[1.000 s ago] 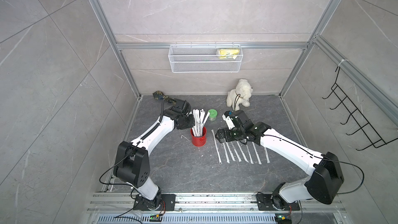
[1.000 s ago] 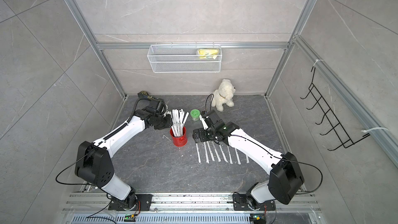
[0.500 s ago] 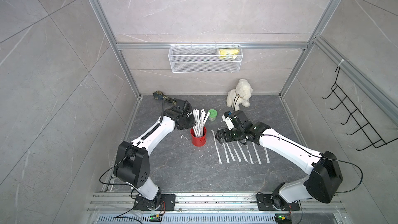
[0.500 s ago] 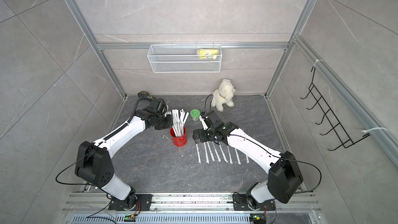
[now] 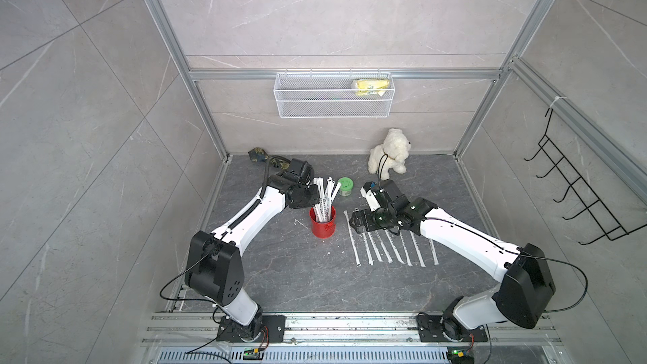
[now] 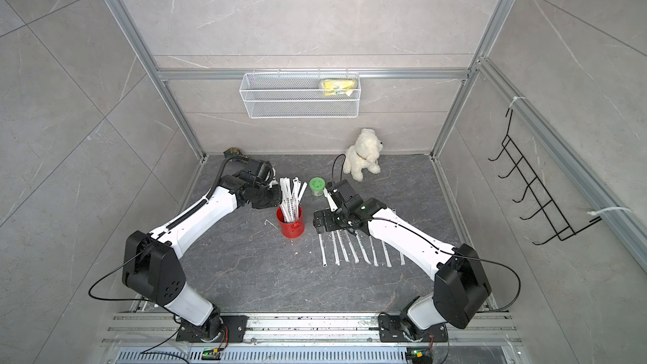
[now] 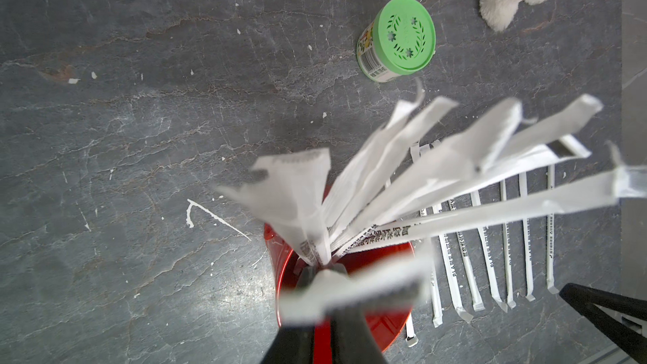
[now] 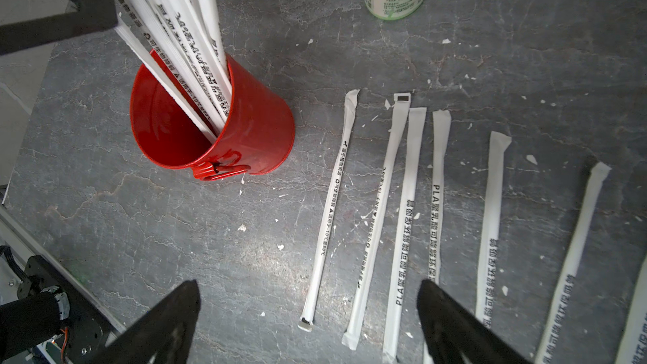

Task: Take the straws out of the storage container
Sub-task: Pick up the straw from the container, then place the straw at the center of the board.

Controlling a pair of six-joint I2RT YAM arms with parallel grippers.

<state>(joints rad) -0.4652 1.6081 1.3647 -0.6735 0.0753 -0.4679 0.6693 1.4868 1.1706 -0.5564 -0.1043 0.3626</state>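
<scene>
In the left wrist view alone, left gripper (image 7: pixel 324 276) pinches 1 straw (image 7: pixel 353 294).

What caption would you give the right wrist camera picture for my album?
Open right gripper hovers over a row of wrapped straws laid flat beside the red can, which holds more.

Change noted at the left claw (image 7: pixel 324 273): its jaws have drawn in from a slightly wider gap and now pinch the upper end of one paper-wrapped straw (image 7: pixel 353 292) standing in the red metal can (image 7: pixel 385 323). The closing is not yet complete. Any shift of the right arm (image 5: pixel 455 236) is too slight to confirm in either top view.
</scene>
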